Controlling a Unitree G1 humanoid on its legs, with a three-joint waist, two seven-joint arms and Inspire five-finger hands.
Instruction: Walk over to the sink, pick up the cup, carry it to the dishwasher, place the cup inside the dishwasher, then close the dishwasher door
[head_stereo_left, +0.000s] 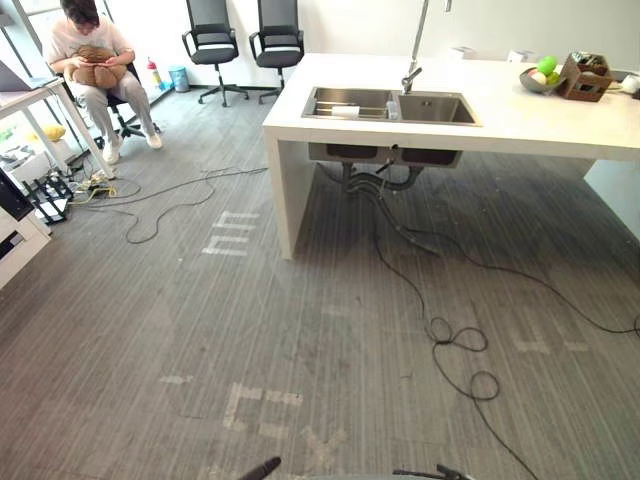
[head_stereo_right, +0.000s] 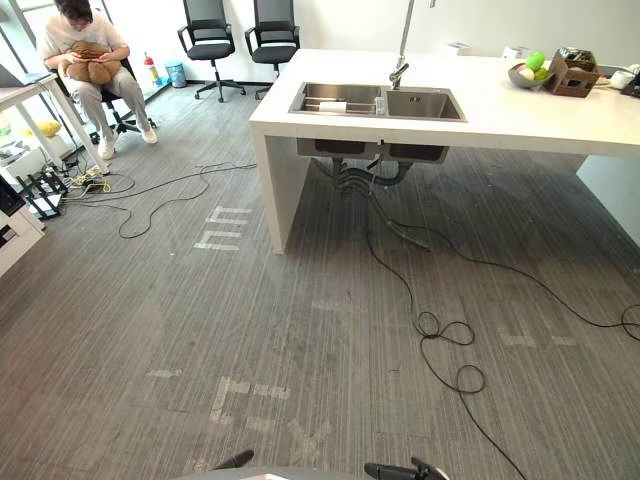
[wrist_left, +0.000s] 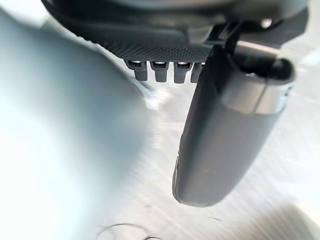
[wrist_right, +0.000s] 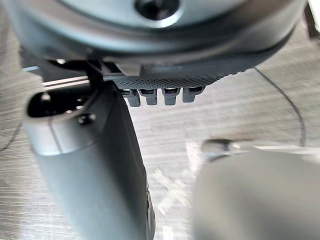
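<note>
A steel double sink is set in a white counter island across the room, with a tall tap behind it. A small white object, possibly the cup, lies in the sink's left basin; it is too small to tell. My left hand hangs over the grey floor, fingers straight and thumb out, holding nothing. My right hand also hangs low over the floor, relaxed and empty.
Black cables trail from under the sink across the carpet. A person sits at the back left beside a white desk. Two office chairs stand by the far wall. A fruit bowl and a box sit on the counter.
</note>
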